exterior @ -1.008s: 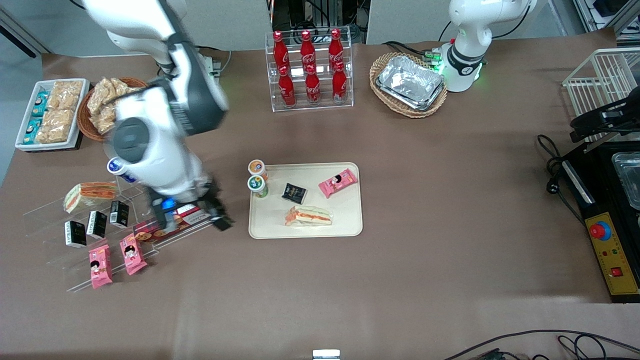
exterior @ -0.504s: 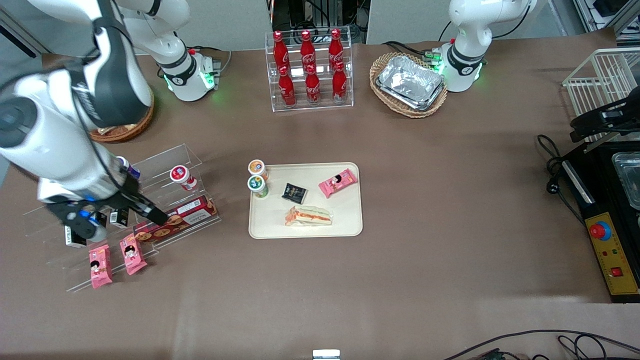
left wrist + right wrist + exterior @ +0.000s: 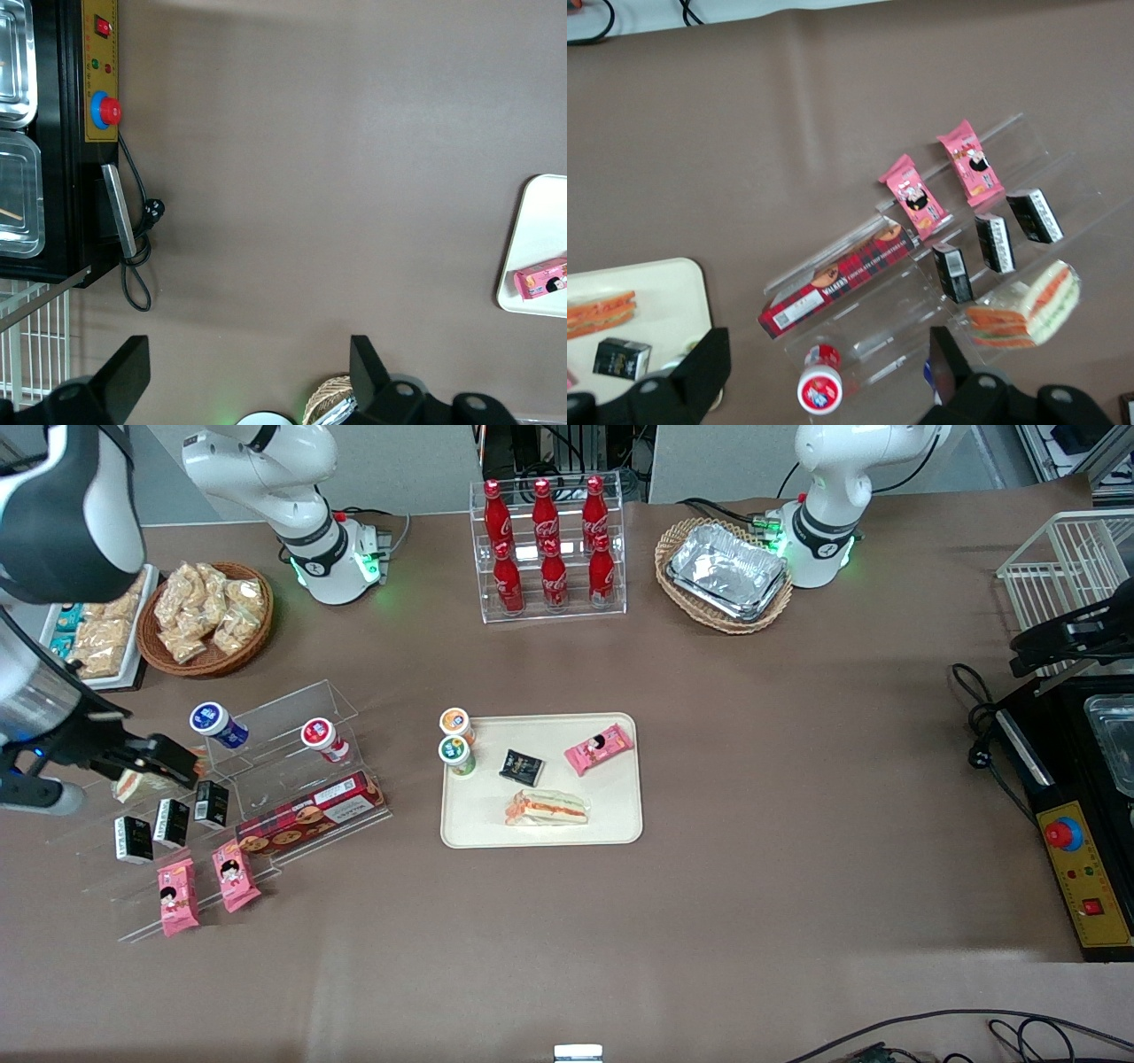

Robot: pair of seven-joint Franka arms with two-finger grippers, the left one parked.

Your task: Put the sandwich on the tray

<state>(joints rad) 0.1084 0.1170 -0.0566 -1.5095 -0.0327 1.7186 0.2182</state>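
Note:
The sandwich (image 3: 545,808), a wrapped wedge with orange-red filling, lies on the cream tray (image 3: 611,815) near its front edge; both show in the right wrist view, sandwich (image 3: 598,314) and tray (image 3: 664,292). My right gripper (image 3: 173,760) is open and empty, high above the clear acrylic shelf (image 3: 266,779) toward the working arm's end, far from the tray. In its wrist view the gripper (image 3: 826,345) hangs over the shelf. A second wedge sandwich (image 3: 1028,310) lies on that shelf, partly hidden by the gripper in the front view (image 3: 133,784).
The tray also holds two yogurt cups (image 3: 456,740), a black box (image 3: 521,766) and a pink snack (image 3: 599,748). The shelf carries cups, a red biscuit box (image 3: 310,815), black boxes and pink packs. A cola rack (image 3: 547,549) and foil-tray basket (image 3: 725,571) stand farther back.
The right arm has swung quickly from beside the tray out toward its own end of the table and risen. The sandwich on the tray has not moved.

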